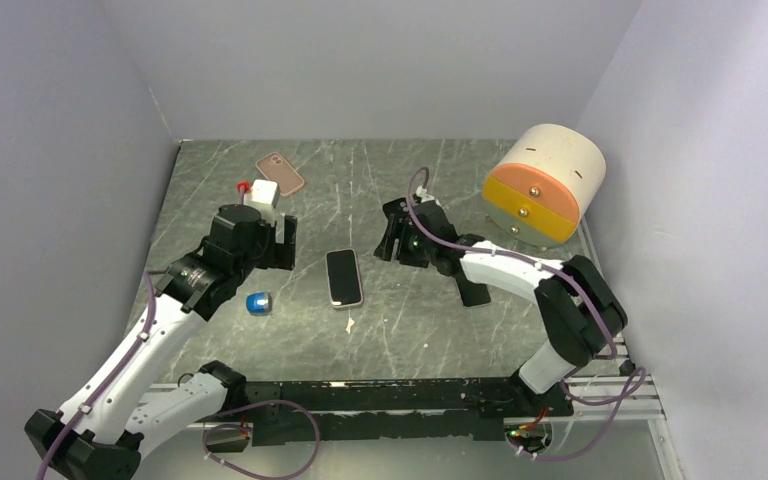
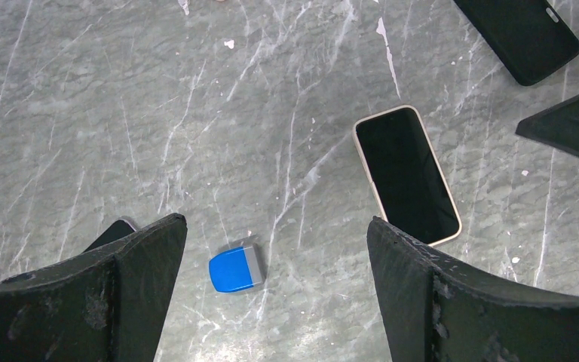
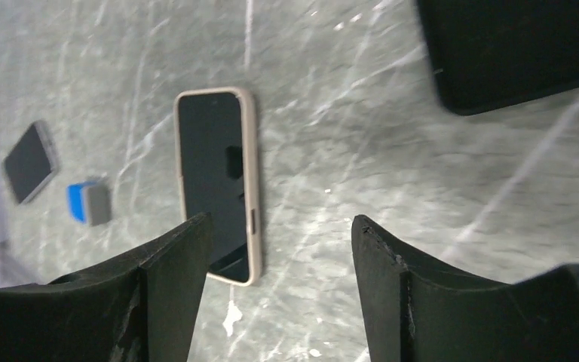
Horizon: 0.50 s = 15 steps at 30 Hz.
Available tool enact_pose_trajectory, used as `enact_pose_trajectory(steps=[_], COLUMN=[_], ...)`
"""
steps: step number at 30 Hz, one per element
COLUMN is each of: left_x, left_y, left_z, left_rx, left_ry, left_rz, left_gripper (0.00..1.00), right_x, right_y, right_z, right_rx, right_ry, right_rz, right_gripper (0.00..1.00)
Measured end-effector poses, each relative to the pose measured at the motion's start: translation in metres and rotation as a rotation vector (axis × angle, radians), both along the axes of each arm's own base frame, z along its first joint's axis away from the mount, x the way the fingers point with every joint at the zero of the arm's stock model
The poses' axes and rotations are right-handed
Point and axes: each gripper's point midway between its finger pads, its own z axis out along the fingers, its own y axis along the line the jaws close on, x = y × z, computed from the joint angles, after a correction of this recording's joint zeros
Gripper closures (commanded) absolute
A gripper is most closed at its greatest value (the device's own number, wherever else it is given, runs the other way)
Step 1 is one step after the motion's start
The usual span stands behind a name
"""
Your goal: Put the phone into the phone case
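Observation:
A phone with a dark screen and a beige rim lies face up mid-table; it also shows in the left wrist view and the right wrist view. A black phone case lies to its right, partly under my right arm, and shows in both wrist views. My left gripper is open and empty, above the table left of the phone. My right gripper is open and empty, just right of the phone.
A pink phone case lies at the back left. A small blue and grey object sits left of the phone. Another small dark phone lies beyond it. A beige and orange cylinder stands back right.

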Motion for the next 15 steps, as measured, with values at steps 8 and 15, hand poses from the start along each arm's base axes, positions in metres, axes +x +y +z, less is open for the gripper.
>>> enact_pose_trajectory(steps=[8, 15], left_x=[0.0, 0.0], left_y=[0.0, 0.0], left_z=[0.0, 0.0], left_rx=[0.0, -0.001], left_ry=[0.0, -0.001], left_rz=[0.0, 0.0], left_gripper=[0.06, 0.06], right_x=[0.019, 0.015], right_y=[-0.069, -0.124], right_z=[0.005, -0.001], right_rx=[-0.283, -0.427], right_ry=[-0.035, 0.015], right_rz=[-0.17, -0.276], right_gripper=[0.01, 0.01])
